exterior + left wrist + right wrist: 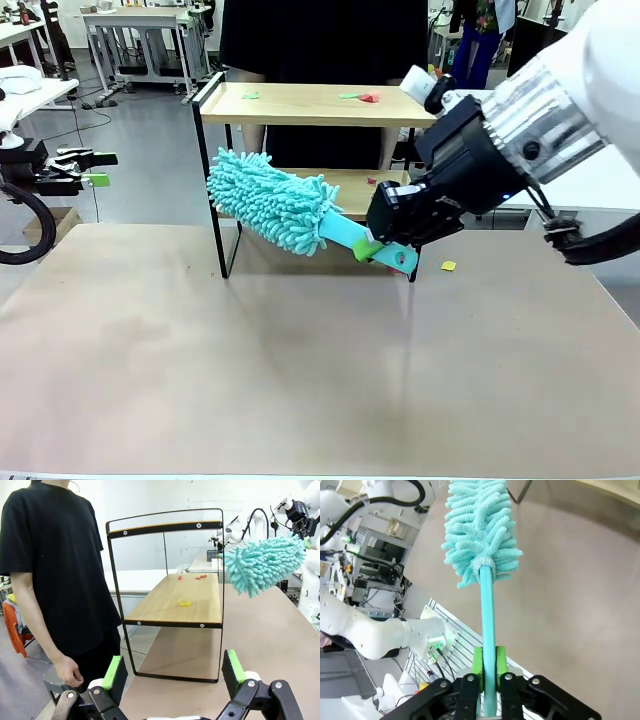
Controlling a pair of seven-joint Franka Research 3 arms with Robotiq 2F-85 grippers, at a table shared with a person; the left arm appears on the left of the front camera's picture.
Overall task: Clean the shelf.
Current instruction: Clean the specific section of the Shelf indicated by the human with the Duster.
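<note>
Scraps (pixel 370 98) are seen on both boards of the shelf (pixel 300 105), which stands at the far edge of the table (pixel 300 380), so the cleaning is judged as hardly begun. The duster (pixel 275 205) is clamped by its handle in the right gripper (pixel 383 252), and its head is held just in front of the shelf. The left gripper (pixel 172 670) is spread wide and empty.
</note>
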